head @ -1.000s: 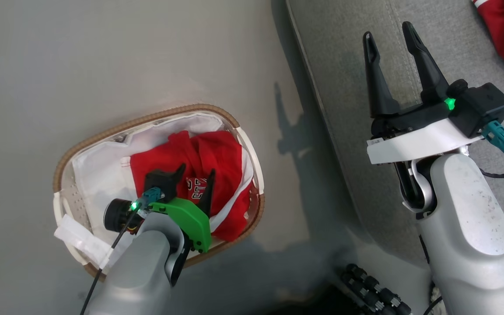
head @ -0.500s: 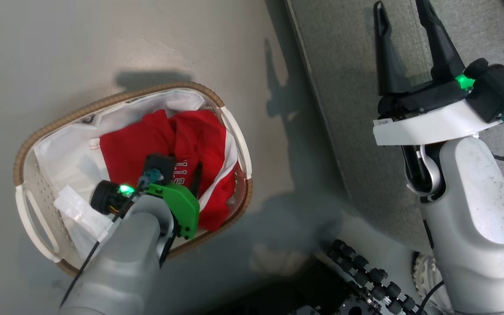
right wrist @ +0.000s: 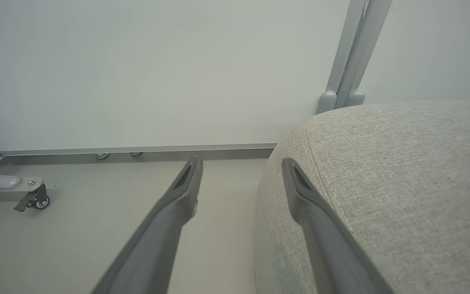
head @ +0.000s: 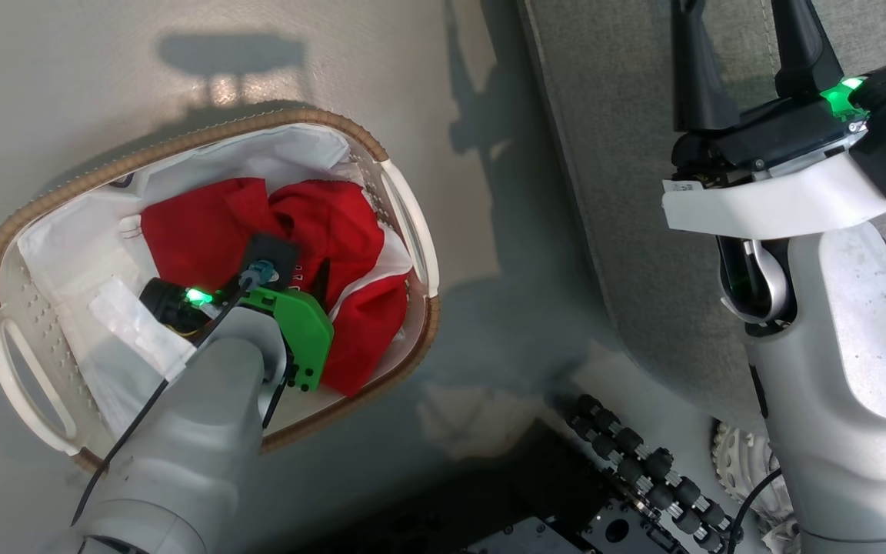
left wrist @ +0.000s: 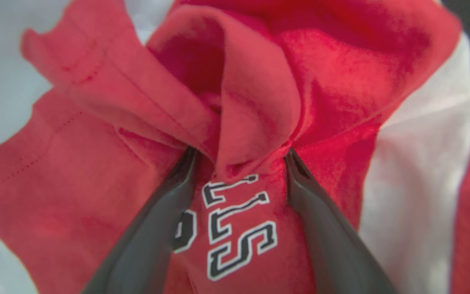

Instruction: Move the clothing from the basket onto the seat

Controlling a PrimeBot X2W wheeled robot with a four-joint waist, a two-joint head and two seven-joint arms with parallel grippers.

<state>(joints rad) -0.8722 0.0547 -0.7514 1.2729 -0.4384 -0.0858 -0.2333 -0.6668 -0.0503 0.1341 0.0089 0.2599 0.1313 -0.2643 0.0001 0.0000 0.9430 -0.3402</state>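
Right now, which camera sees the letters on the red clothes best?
The left wrist view: the letters sit big between the fingers. The head view catches tiny specks of them; the right wrist view faces the seat and floor.

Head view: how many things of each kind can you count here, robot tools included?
Laundry basket: 1
Red clothing heap: 1
White liner cloth: 1
Grey seat: 1
Tools: 2 (left tool, right tool)
Total: 6

A: Any text?
B: Red garment [left wrist: 96, 175]: dark white-edged letters [left wrist: 239, 232], the last read "LLS", the rest lost under a fold.
A: Else?
B: Tag [head: 680, 185] on the right wrist, too small to read.
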